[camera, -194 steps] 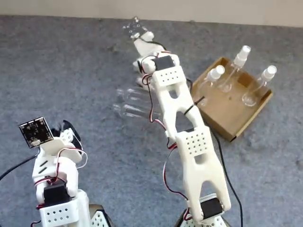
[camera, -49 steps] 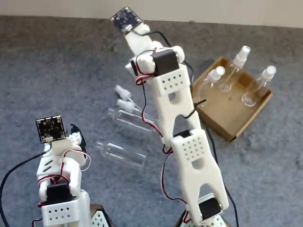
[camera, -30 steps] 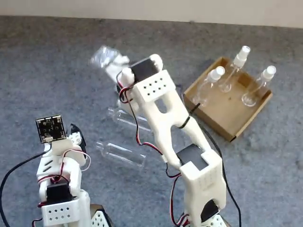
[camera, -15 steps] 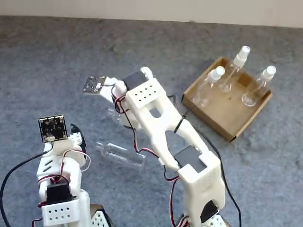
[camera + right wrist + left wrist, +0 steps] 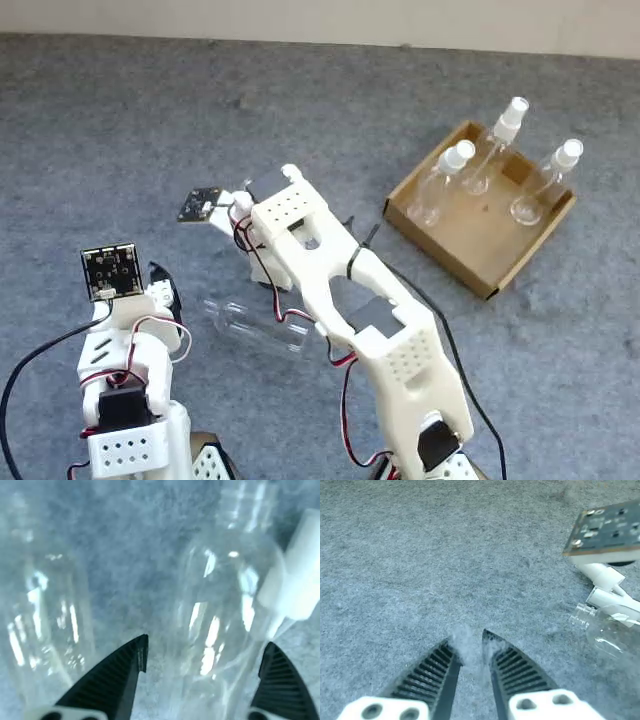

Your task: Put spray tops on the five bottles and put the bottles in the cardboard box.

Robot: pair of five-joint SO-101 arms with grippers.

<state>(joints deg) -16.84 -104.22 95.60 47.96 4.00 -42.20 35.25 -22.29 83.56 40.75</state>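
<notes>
**Right jaws** (image 5: 206, 645): released and spread wide, one on each side of an uncapped bottle (image 5: 220, 590) lying near the middle of the grey counter (image 5: 120, 120); whether they touch it cannot be told. A loose spray top (image 5: 300, 575) lies just beside this bottle, and a second uncapped bottle (image 5: 45, 615) lies alongside it on the other side. **Left jaws** (image 5: 469, 639): parted by a narrow gap, grasping nothing, poised over bare counter toward the front left corner. **Count:** five bottles. Two are uncapped and lie on their sides on the counter. The other three capped bottles (image 5: 437, 185) (image 5: 497, 143) (image 5: 545, 182) stand in the cardboard box (image 5: 478, 232) near the counter's right edge. From the left wrist, what appear to be two white spray tops (image 5: 600, 575) (image 5: 612, 601) lie together by an open bottle neck.
</notes>
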